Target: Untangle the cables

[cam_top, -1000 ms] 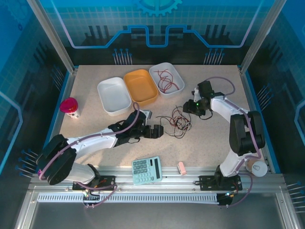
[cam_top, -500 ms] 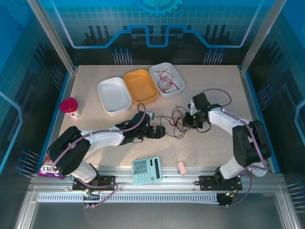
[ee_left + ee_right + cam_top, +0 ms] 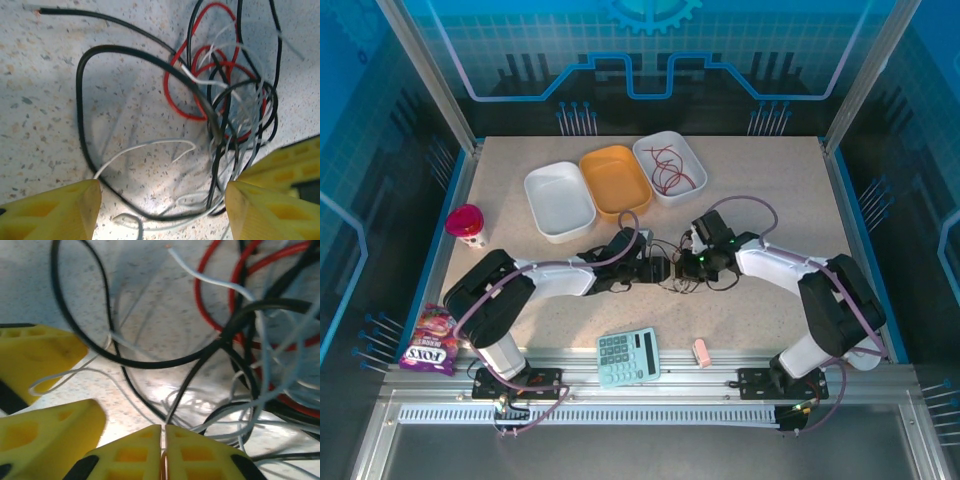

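A purple packet (image 3: 428,345) reads FOX'S. The rightmost white tray (image 3: 696,160) holds red wires (image 3: 670,172). Over the tangled cables (image 3: 220,100), the left gripper (image 3: 162,200) stands wide; the right gripper (image 3: 163,450) is pinched closed

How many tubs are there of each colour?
White tubs: 2
Orange tub: 1
Total: 3 tubs

Glossy, smooth-sheathed cables (image 3: 212,120) — matt speckled tabletop (image 3: 40,100) — matt yellow plastic left pincer (image 3: 161,200).
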`<action>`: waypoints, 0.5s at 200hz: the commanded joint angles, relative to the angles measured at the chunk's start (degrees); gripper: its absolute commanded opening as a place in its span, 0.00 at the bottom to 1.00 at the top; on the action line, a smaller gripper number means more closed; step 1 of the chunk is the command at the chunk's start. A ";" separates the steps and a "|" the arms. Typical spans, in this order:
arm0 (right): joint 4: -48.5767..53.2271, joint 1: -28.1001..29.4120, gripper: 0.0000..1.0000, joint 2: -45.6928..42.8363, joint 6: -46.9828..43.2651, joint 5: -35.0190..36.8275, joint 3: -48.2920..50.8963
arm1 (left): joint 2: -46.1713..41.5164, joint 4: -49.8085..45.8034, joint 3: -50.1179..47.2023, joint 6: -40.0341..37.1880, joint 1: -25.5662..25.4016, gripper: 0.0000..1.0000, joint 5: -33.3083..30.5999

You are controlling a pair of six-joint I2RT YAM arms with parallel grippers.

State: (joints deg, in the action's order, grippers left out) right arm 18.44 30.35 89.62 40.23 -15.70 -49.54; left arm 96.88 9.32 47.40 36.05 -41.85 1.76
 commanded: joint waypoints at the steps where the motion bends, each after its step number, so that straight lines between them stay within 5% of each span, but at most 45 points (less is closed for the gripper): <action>1: -1.99 1.13 0.19 -0.33 1.25 -2.29 -4.01 | 0.60 0.71 1.97 -0.31 1.56 0.67 -0.95; 51: 12.65 -2.50 0.30 -7.09 -7.45 11.37 -10.39 | -1.78 -2.06 3.07 -4.05 2.55 0.68 -2.31; 100: 10.83 -16.55 0.30 -6.17 -12.62 8.91 -10.31 | -5.51 -4.06 1.25 -4.83 1.25 0.70 -3.82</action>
State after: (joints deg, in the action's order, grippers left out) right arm 27.40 19.86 80.90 32.05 -6.59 -59.05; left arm 94.67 7.51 49.12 33.21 -39.51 -0.12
